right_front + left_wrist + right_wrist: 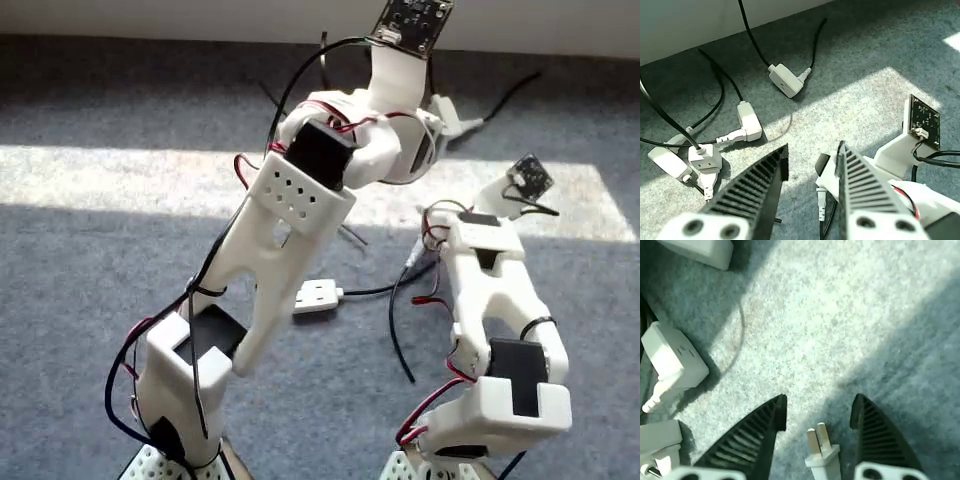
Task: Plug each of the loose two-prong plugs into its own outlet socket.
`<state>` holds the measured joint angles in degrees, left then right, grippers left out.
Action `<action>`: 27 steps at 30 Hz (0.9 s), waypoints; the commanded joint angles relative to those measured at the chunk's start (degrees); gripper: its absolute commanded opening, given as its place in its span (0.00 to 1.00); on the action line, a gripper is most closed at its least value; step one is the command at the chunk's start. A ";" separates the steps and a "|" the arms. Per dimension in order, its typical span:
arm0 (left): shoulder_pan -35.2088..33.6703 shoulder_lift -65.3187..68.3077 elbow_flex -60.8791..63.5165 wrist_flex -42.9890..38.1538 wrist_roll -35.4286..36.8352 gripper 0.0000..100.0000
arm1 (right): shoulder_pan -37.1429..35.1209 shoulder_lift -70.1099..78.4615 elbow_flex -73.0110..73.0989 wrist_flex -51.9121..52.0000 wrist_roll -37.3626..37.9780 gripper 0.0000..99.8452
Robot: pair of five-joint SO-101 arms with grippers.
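Found right claw apart, straddling loose two-prong plug flat on carpet; left claw apart too, holding nothing. Recommend keeping right claw open and drawing it away from plug, clear of prongs.

White two-prong plug, white outlet socket, black cables, grey speckled carpet

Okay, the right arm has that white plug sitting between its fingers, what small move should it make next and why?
Probably keep opening the right gripper and back it away from the two-prong plug. Its jaws stand open with the plug lying between them on the carpet, a gap on either side, so nothing holds it. The outlet socket lies apart, and the gripper moves off without the plug.
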<state>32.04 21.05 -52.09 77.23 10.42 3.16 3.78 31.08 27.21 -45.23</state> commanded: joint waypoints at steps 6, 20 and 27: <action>1.89 -0.22 -6.64 3.78 -2.73 0.17 | 18.07 -2.51 -22.90 15.78 -0.62 0.21; 7.52 0.75 -7.16 9.41 -13.89 0.17 | 36.79 -1.89 -25.98 40.48 15.12 0.21; 8.48 9.63 -7.78 9.67 -15.74 0.17 | 35.91 -1.89 -6.46 31.34 15.65 0.21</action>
<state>39.96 27.30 -57.63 86.90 -5.49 39.38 3.78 19.21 63.52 -30.37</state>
